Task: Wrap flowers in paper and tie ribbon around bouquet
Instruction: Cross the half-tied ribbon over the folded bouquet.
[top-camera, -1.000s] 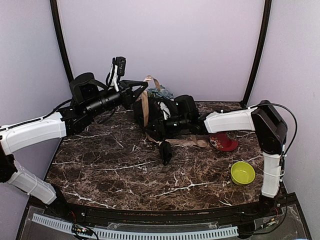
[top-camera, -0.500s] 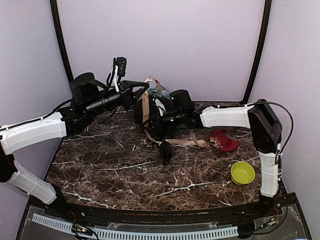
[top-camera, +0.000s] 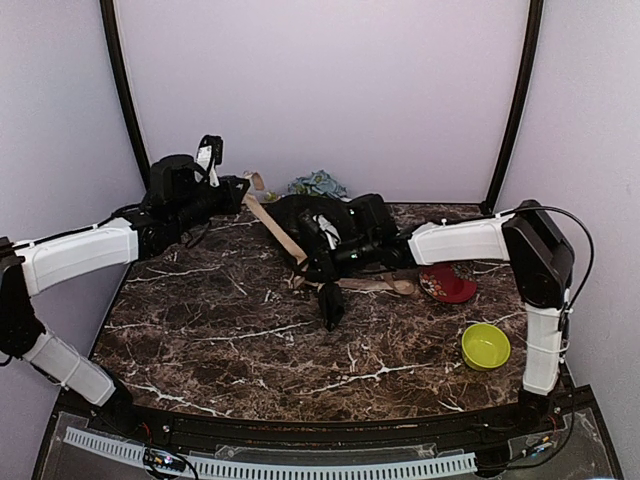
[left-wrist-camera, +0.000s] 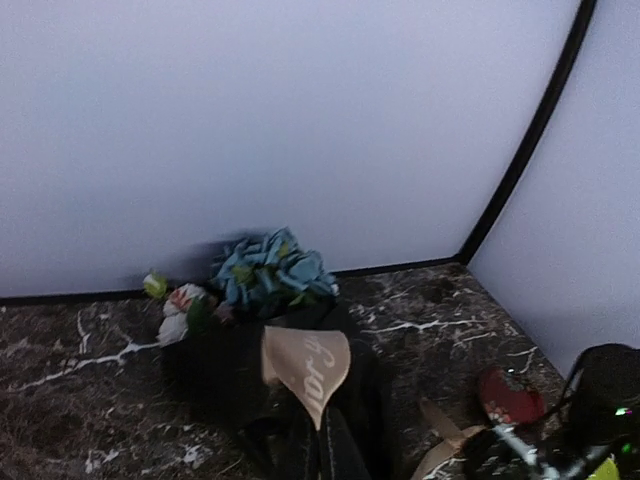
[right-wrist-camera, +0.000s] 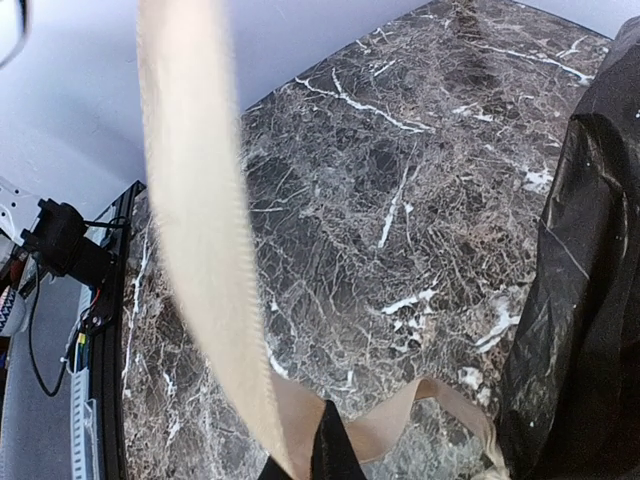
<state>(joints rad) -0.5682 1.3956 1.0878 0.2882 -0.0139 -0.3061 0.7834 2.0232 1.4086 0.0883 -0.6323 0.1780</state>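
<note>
The bouquet lies at the back of the table as a black paper (top-camera: 322, 214) bundle. Blue flowers (top-camera: 318, 183) show at its far end, and its narrow end (top-camera: 330, 304) points toward me. The beige ribbon (top-camera: 278, 230) runs taut and slanted between both grippers. My left gripper (top-camera: 243, 186) is shut on the ribbon's printed end (left-wrist-camera: 305, 365), its tips (left-wrist-camera: 322, 428) meeting below it. My right gripper (top-camera: 303, 268) is shut on the ribbon (right-wrist-camera: 190, 170) by the paper's near side, its dark tips (right-wrist-camera: 325, 445) pinching the band. More ribbon (top-camera: 380, 285) trails on the table. Pink and white blooms (left-wrist-camera: 178, 305) sit left of the blue ones.
A red dish (top-camera: 447, 284) sits right of the bouquet, and a yellow-green bowl (top-camera: 486, 345) stands nearer the right arm's base. The back wall rises just behind the flowers. The black paper (right-wrist-camera: 590, 300) fills the right edge of the right wrist view.
The left gripper has swung left and down with the ribbon end, so the loop over the bouquet now runs as a straight slanted band. The right gripper has shut on the ribbon.
</note>
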